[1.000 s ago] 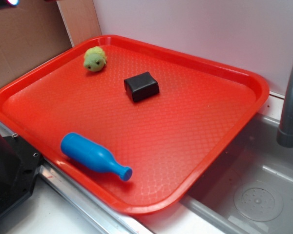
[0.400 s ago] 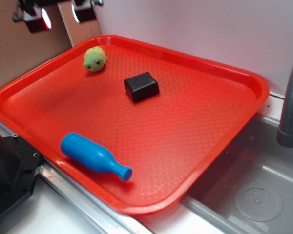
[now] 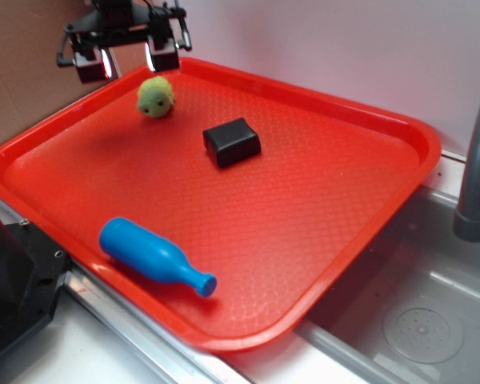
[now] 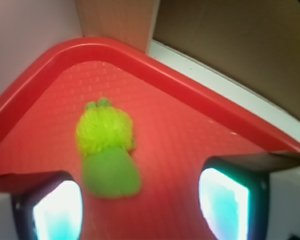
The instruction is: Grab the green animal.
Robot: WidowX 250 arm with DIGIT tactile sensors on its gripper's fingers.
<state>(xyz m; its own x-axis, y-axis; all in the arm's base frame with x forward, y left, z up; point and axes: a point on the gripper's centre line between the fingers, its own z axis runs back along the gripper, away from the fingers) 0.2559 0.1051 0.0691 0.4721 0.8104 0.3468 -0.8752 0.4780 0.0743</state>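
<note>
The green animal [image 3: 156, 97], a small fuzzy yellow-green plush, lies on the red tray [image 3: 320, 208] near its far left corner. My gripper [image 3: 129, 59] hangs above and just behind it, over the tray's far rim, with its jaws wide open and nothing between them. In the wrist view the green animal [image 4: 107, 150] lies ahead of the gripper [image 4: 140, 205], nearer the left fingertip [image 4: 57, 210] than the right one [image 4: 225, 200], and clear of both.
A black block [image 3: 232, 142] sits mid-tray to the right of the plush. A blue bottle-shaped pin [image 3: 152, 256] lies near the tray's front edge. A grey faucet [image 3: 478, 160] and a sink [image 3: 416, 320] are at the right. A cardboard wall [image 3: 32, 72] stands behind the left.
My gripper has come down from the top left corner and moved right toward the green animal. The objects on the tray have not moved.
</note>
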